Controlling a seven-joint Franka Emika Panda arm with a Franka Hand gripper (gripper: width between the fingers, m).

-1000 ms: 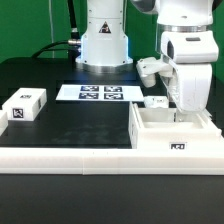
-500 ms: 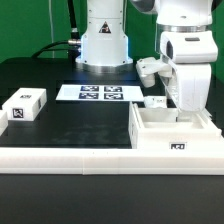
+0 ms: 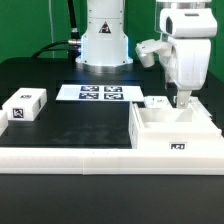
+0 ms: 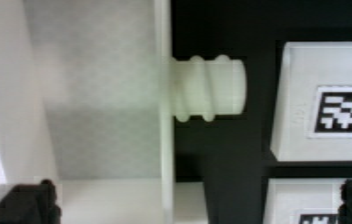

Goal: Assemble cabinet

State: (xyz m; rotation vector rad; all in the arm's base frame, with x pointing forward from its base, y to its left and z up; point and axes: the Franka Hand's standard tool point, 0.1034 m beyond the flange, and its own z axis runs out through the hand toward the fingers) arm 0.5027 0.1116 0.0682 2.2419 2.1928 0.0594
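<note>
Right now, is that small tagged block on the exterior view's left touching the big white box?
Apart. The exterior view shows bare black table between the small tagged block and the cabinet.

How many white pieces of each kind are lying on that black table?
Cabinet: 1
Tagged blocks: 2
Marker board: 1
Rail: 1
Total: 5
</note>
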